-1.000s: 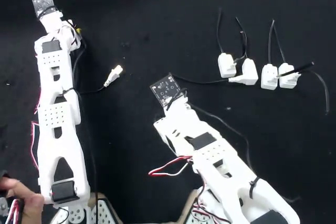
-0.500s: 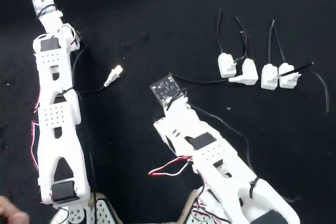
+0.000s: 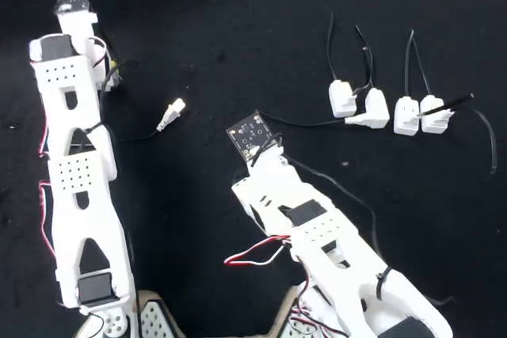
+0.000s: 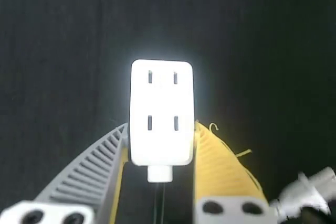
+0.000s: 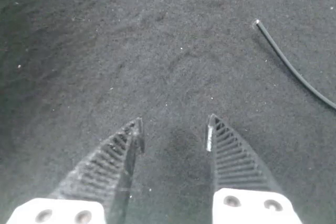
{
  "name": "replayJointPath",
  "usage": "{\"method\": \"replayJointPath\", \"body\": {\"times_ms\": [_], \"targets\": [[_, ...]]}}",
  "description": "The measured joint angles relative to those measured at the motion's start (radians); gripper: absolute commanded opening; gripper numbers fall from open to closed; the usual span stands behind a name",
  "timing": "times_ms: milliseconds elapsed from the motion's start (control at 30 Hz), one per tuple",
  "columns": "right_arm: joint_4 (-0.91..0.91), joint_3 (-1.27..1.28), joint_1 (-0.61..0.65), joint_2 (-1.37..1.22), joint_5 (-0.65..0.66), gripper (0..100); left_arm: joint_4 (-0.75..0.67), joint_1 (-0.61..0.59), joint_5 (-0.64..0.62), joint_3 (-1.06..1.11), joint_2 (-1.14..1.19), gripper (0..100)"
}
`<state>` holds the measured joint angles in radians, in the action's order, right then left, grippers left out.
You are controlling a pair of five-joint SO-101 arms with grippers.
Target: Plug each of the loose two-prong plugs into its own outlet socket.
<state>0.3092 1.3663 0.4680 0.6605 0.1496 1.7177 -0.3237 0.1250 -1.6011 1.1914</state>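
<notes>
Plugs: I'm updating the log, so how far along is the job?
Done: nothing certain; the four white corded pieces at the right lie close together, but whether any are mated is unclear. In hand: the left gripper is shut on an outlet block whose slots are all empty. Left: the loose plug lies on the cloth, unplugged; the right gripper is open and empty.

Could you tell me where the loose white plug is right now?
In the high view the white plug lies on the black table between the two arms, nearer the left arm.
</notes>
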Motion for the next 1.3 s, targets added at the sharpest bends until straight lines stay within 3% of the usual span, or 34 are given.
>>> {"method": "replayJointPath", "body": {"times_ms": [267,400,567,867,1133,1300], "targets": [[0.000,0.000,0.000,0.000,0.000,18.3,0.038,-0.078,0.000,0.012,-0.150,3],[0.000,0.000,0.000,0.000,0.000,18.3,0.040,-0.135,0.000,0.155,-0.319,3],[0.000,0.000,0.000,0.000,0.000,18.3,0.040,-0.187,0.000,0.506,-0.608,3],[0.000,0.000,0.000,0.000,0.000,18.3,0.034,-0.157,0.032,1.274,-1.145,3],[0.000,0.000,0.000,0.000,0.000,18.3,-0.173,-0.072,0.101,1.801,-1.582,3],[0.000,0.000,0.000,0.000,0.000,18.3,-0.319,-0.005,0.241,2.136,-1.760,3]]}}
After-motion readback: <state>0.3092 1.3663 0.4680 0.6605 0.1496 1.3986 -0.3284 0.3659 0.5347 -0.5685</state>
